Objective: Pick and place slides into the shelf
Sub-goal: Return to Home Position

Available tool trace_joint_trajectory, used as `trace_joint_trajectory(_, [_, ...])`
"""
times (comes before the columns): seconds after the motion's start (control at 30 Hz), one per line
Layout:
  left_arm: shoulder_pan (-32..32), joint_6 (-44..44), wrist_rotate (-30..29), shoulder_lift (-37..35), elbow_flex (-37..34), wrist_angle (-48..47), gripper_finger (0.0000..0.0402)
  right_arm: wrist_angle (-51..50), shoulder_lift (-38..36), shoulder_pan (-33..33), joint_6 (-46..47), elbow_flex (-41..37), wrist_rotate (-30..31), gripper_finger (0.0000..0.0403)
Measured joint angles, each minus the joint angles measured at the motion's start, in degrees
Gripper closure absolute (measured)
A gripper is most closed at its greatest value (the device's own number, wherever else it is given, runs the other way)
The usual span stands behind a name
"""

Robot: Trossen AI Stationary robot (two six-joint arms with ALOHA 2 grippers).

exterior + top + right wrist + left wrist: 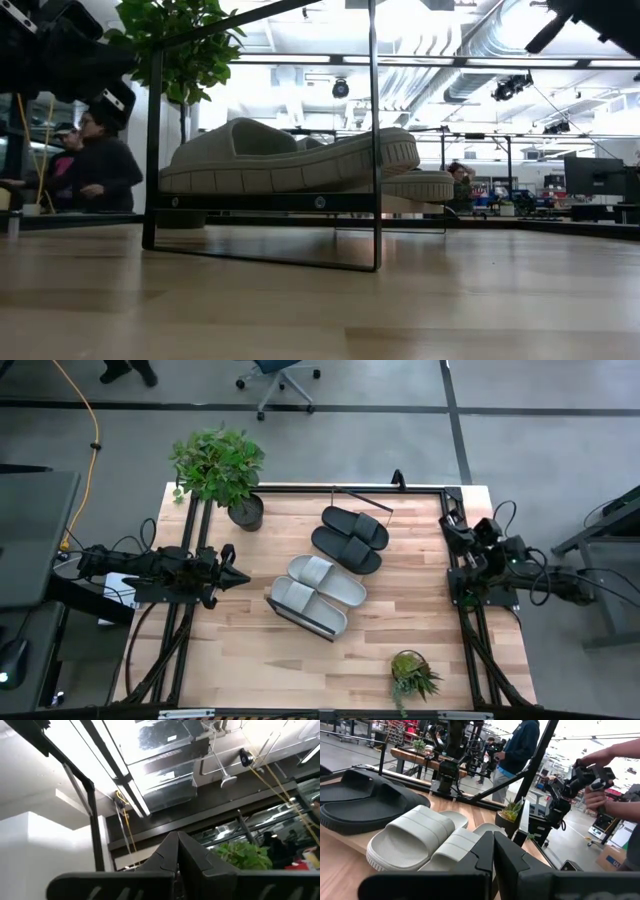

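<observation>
Two pale grey-green slides (318, 592) (420, 840) and two black slides (350, 535) (365, 802) lie soles down, side by side, in a row on the shelf, which runs slantwise across the table's middle. In the low view, the shelf's dark-edged board (270, 202) stands raised on a thin wire frame (373, 150), with the pale slides (290, 160) on top. My left gripper (245, 576) (493, 855) is shut and hovers left of the pale slides, pointing at them. My right arm (480, 555) waits folded at the table's right edge; its shut gripper (177, 852) points up toward the ceiling.
A large potted plant (220, 465) stands at the far left corner and a small one (412, 675) near the front right. Dark frame rails (185, 640) run along both sides. People stand beyond the table (520, 750). Bare tabletop (250, 660) lies near the front.
</observation>
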Motion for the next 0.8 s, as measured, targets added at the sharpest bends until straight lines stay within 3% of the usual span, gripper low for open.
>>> trace_joint_trajectory(0.17, [0.01, 0.00, 0.00, 0.00, 0.00, 0.00, 0.0401, 3.30, -0.12, -1.94, 4.02, -3.20, -3.38, 0.0403])
trace_joint_trajectory(0.53, [-0.01, 0.02, 0.00, 0.00, 0.00, 0.00, 0.0401, -2.44, -3.97, -4.03, 7.71, -3.62, -5.15, 0.0403])
trace_joint_trajectory(0.8, [0.01, 0.00, 0.00, 0.00, 0.00, 0.00, 0.0401, -9.61, -5.80, -4.04, 3.91, -3.62, -2.63, 0.0403])
